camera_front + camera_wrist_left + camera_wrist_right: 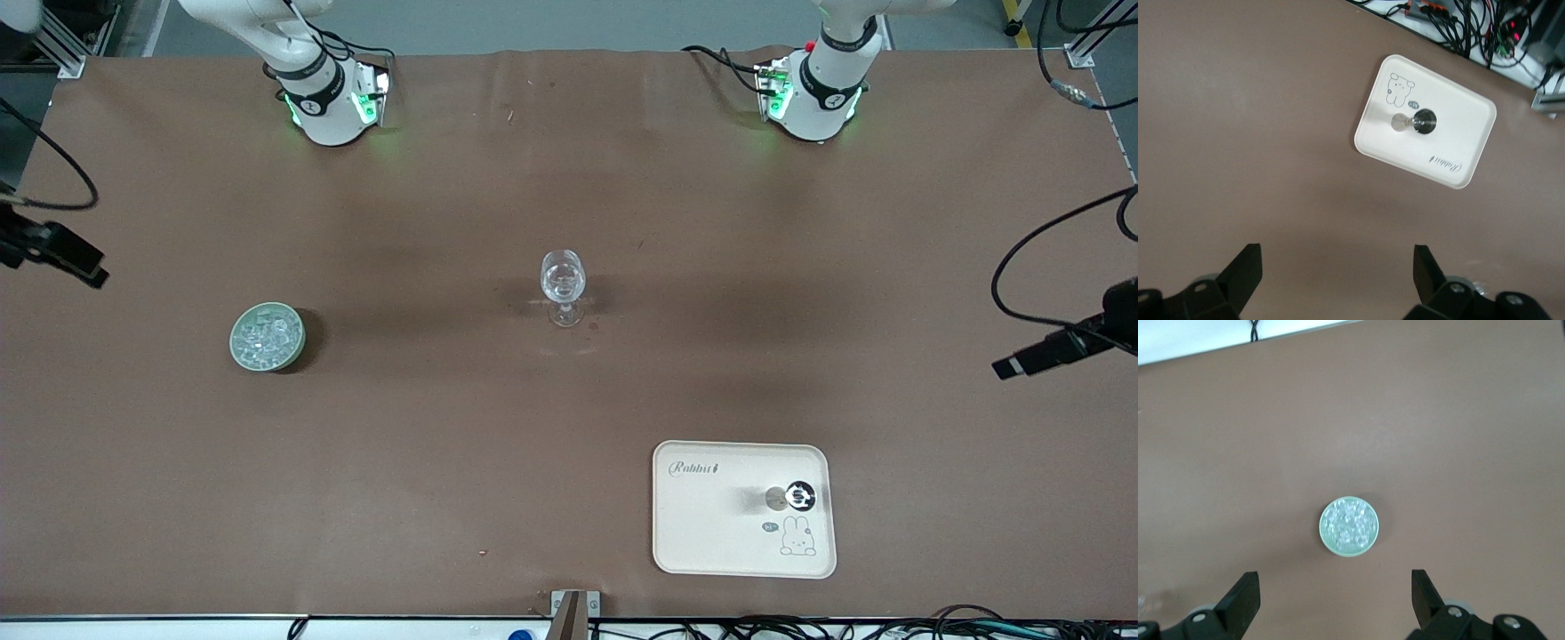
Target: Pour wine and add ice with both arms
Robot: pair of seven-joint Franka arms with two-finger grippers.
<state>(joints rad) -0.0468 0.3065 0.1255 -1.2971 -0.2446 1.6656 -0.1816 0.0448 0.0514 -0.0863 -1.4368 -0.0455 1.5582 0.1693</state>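
Both arms are moving high, the left gripper spread over the worktop near the tray, the right gripper spread above the ice bowl at frame left. The glass, standing at centre, is looking tippy; a careless reach could be knocking it over.

A brown cloth covers the worktop wall to wall, unevenly lit, with grey floor along its upper edge and black cables bunched below its lower one.
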